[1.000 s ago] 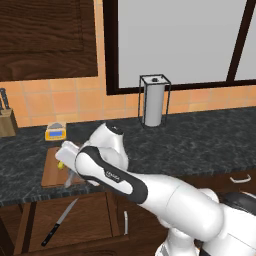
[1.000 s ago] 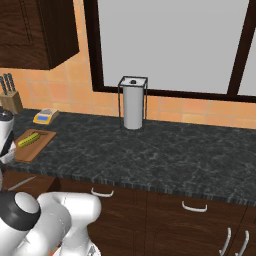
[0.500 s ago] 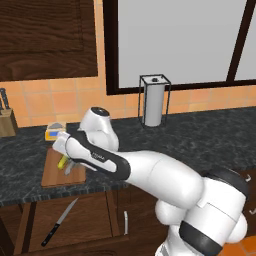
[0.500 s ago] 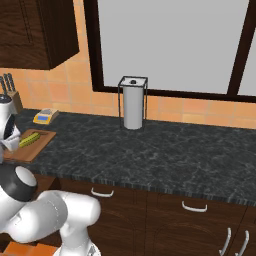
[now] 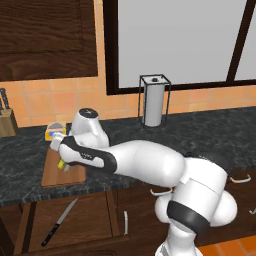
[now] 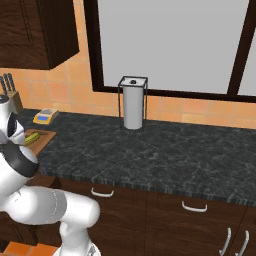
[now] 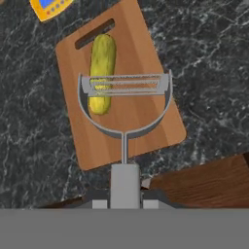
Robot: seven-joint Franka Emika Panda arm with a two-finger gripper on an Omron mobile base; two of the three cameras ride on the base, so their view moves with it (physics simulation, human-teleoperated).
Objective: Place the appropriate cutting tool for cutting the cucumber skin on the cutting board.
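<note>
Swung further left and out over the counter since a second ago: arm now stretched across the board (image 5: 55,175), hand over its near end, where earlier it sat bunched closer to the base. Cucumber (image 7: 101,73) unmoved, lying along the board's far half, near the slot handle.

Gripper (image 7: 125,194) closed tight on the peeler (image 7: 124,104), pinching the flat grey handle at the very bottom of the hand view; fingertips themselves mostly hidden behind it. Forked head pointing away from the hand, blade bar crossing in front of the cucumber's near end in that view. Whether touching the cucumber or hanging above it, cannot tell; looks to be above, since the board shows clear through the fork.

Judged as a light, stiff, all-metal thing: no give, smooth, likely slippery between pads. Handle slim and the only sensible hold; fork arms thin and open, blade loose-looking, poor places to pinch. Held at the handle's end, so the head could swing or pitch down if the grip loosens slowly.

Bare wood lies beside and below the cucumber, toward the near edge. Setting down there, low and flat before letting go, should keep it from bouncing or sliding off onto the counter (image 5: 20,150). Knife (image 5: 59,229) seen in the open drawer below the counter, rightly left alone.
</note>
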